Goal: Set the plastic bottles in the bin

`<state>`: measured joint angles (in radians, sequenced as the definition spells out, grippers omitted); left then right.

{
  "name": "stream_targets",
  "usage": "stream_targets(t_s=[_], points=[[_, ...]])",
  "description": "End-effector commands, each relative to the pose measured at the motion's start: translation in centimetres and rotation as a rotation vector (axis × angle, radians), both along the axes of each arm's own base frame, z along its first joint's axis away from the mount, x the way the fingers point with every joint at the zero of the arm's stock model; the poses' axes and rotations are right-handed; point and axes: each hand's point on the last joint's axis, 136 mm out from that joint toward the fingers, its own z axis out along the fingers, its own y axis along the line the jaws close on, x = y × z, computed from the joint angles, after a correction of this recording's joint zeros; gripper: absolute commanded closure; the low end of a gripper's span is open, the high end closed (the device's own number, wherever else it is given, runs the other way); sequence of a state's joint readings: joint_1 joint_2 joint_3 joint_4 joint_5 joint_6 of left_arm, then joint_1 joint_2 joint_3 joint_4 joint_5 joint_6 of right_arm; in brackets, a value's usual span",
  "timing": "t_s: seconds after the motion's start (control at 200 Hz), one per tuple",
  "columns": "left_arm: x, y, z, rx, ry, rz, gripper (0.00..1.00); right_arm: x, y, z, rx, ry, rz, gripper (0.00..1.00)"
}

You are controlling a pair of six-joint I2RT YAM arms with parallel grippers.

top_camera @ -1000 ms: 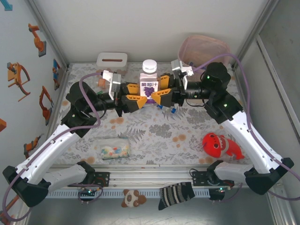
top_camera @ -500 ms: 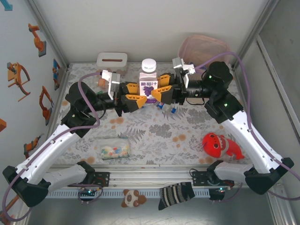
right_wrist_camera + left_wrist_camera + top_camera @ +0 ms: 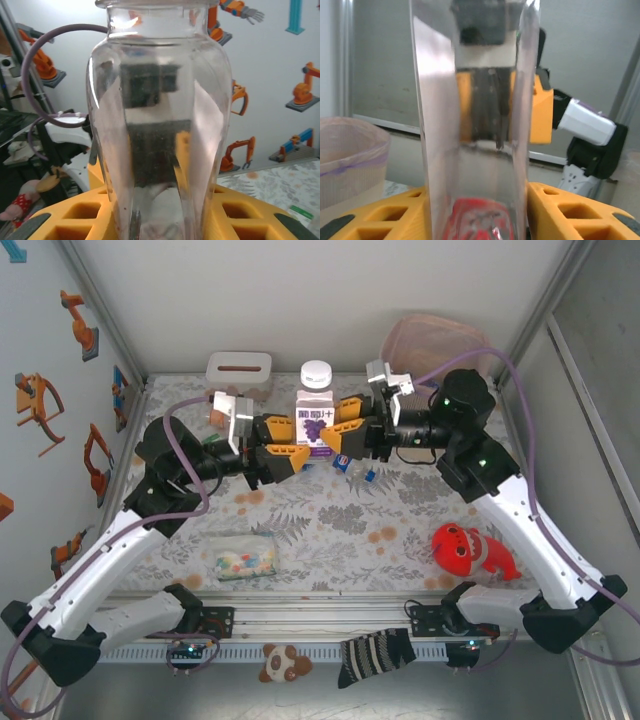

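Clamping the plastic bottle between its two fingers, the left gripper holds one side. The right gripper grasps the same upright bottle from the opposite side. The bin stands just behind the right gripper.

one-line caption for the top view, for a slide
Left gripper and right gripper both hold one white-capped bottle mid-table, bin behind.

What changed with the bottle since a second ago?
The right pincer moved in and closed on the bottle, which shifted slightly toward the back. The left pincer still grips it too. The red toy, packet, tissue box and bin stayed put.
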<state>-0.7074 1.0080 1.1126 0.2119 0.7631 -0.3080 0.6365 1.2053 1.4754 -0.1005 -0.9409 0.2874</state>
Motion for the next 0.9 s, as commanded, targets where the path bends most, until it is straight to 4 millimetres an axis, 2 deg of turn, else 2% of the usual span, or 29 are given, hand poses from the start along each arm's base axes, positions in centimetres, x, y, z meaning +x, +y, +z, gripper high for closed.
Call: stream_targets(t_s=[0.0,0.13,0.25,0.386,0.481,0.641,0.896], points=[[0.0,0.8,0.3,0.021,-0.031,0.057,0.45,0.7,-0.9,1.9,0.007,-0.075,-0.103,0.74],[0.6,1.3,-0.2,0.045,-0.02,0.11,0.4,1.6,-1.3,2.0,-0.013,-0.088,-0.163,0.74],[1.7,1.9,-1.1,0.089,0.001,0.188,0.4,3.7,-2.3,2.1,-0.038,-0.084,-0.281,0.74],[3.8,3.0,-2.8,0.159,0.056,0.309,0.4,7.7,-4.6,2.1,-0.065,-0.037,-0.469,0.75],[5.0,3.7,-4.1,0.211,0.089,0.352,0.39,11.0,-6.9,1.7,-0.079,0.027,-0.613,0.76],[6.8,5.4,-6.0,0.273,0.141,0.434,0.36,17.0,-11.6,-0.1,-0.119,0.164,-0.85,0.77],[8.3,7.4,-9.6,0.433,0.153,0.526,0.3,24.2,-17.3,-3.1,-0.154,0.347,-1.073,0.8]])
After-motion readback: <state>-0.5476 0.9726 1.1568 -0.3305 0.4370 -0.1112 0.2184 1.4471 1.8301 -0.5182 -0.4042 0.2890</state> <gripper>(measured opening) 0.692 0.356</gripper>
